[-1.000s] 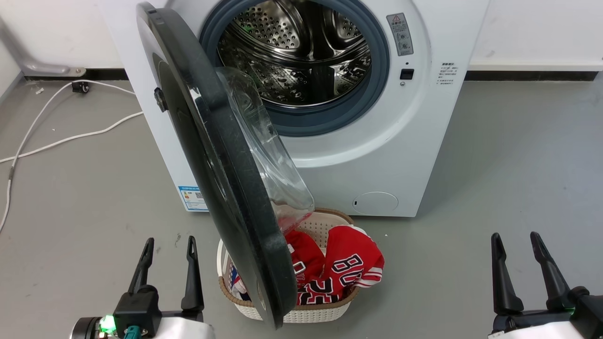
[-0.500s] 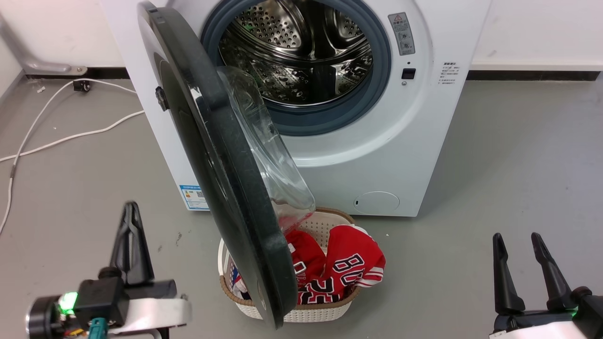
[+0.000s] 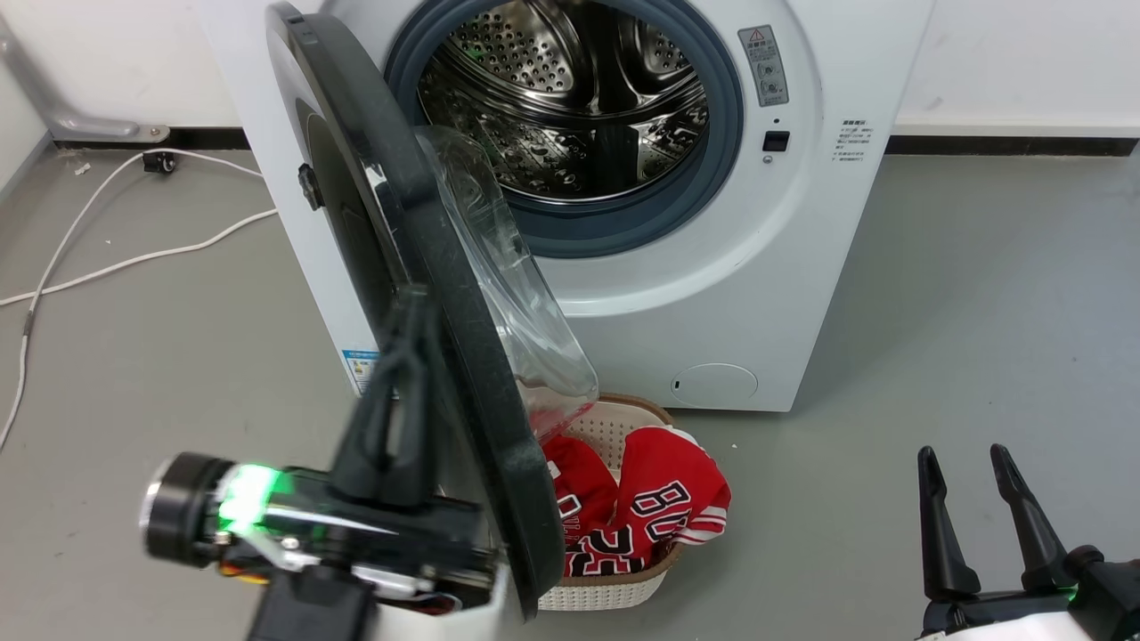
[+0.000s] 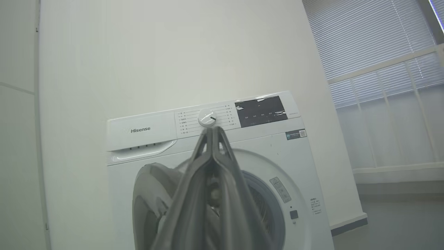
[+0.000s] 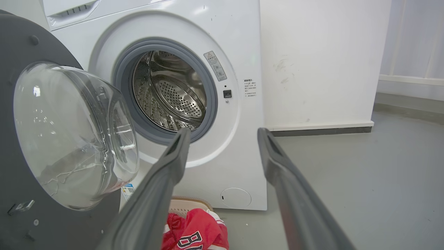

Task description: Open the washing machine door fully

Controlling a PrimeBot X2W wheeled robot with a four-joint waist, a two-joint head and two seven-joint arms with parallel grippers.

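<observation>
- While the washing machine door (image 3: 356,133) stands partly open, swung out edge-on from the left side of the white washing machine (image 3: 712,294), its glass bowl (image 3: 508,294) overhangs a basket (image 3: 623,592) of red jerseys (image 3: 663,499) on the grey floor (image 3: 980,312).
- Left gripper (image 3: 411,307): fingers (image 3: 401,401) pressed together, empty, raised before the door's outer face; contact unclear.
- Right gripper (image 3: 962,454): spread wide, empty, over the floor's near right.

washing machine door (image 3: 436,258) half-open, blocks left of drum mouth (image 3: 579,98) | basket (image 3: 597,592) below | right floor (image 3: 980,312) seemingly free

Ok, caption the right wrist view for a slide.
Open right claw faces the partly open washing machine door and steel drum.
</observation>
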